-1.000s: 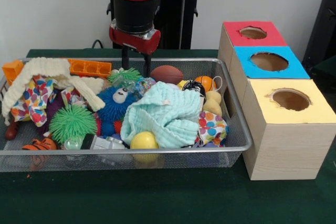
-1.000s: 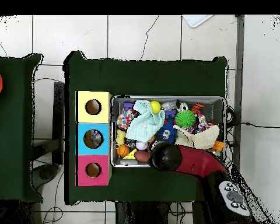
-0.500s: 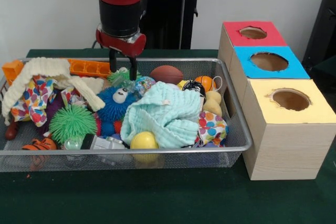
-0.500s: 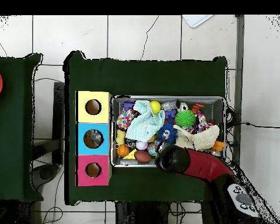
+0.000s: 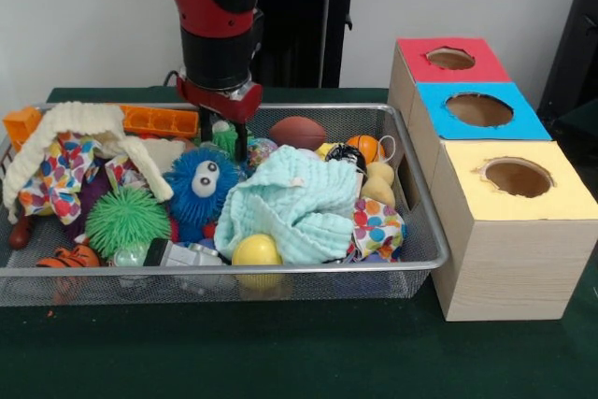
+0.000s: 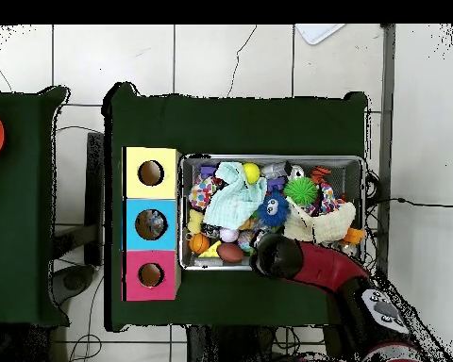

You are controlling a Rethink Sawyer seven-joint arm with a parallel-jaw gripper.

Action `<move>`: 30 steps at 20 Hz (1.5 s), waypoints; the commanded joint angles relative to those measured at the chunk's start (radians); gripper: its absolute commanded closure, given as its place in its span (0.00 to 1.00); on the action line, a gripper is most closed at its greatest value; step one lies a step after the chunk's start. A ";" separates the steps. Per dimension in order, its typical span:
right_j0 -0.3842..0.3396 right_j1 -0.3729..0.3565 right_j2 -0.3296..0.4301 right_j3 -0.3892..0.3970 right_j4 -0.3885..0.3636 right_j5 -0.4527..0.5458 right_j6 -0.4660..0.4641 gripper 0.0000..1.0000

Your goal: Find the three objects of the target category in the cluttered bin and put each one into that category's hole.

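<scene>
Reaching down into the wire bin, our gripper has its two dark fingers spread, one on each side of a small spiky green toy near the bin's far wall; we cannot tell whether the pads touch it; at about seven o'clock from the jaws sits a blue fuzzy toy with googly eyes, and at eight o'clock a larger green spiky ball; at four o'clock lies a crumpled mint-green cloth with a yellow ball at its near edge; at three o'clock rest a brown football and a small orange basketball; at nine o'clock we see an orange tray and a cream knitted cloth draped over a polka-dot fabric; outside the bin, at three o'clock, stand three boxes touching in a row, each with a round hole on top: red, blue, yellow; from overhead the arm covers the gripper.
</scene>
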 commanded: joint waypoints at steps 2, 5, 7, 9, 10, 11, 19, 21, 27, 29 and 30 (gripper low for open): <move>0.044 0.086 0.007 -0.085 0.016 -0.060 0.123 0.00; 0.052 0.089 0.004 -0.081 0.020 -0.066 0.124 0.00; 0.044 0.079 0.006 -0.085 0.008 -0.046 0.096 0.00; 0.033 0.067 0.010 -0.093 -0.006 -0.024 0.061 0.00; 0.028 0.058 0.008 -0.095 -0.013 -0.013 0.047 0.00; 0.022 0.049 0.005 -0.098 -0.020 -0.002 0.033 0.00; -0.017 -0.006 0.018 -0.089 -0.034 0.061 -0.024 0.00; -0.025 -0.013 0.027 -0.089 -0.034 0.069 -0.035 0.00; -0.048 0.003 0.040 -0.158 -0.049 0.100 -0.081 0.00; -0.057 0.017 0.048 -0.179 -0.054 0.089 -0.085 0.00; -0.061 0.030 0.051 -0.195 -0.060 0.079 -0.086 0.00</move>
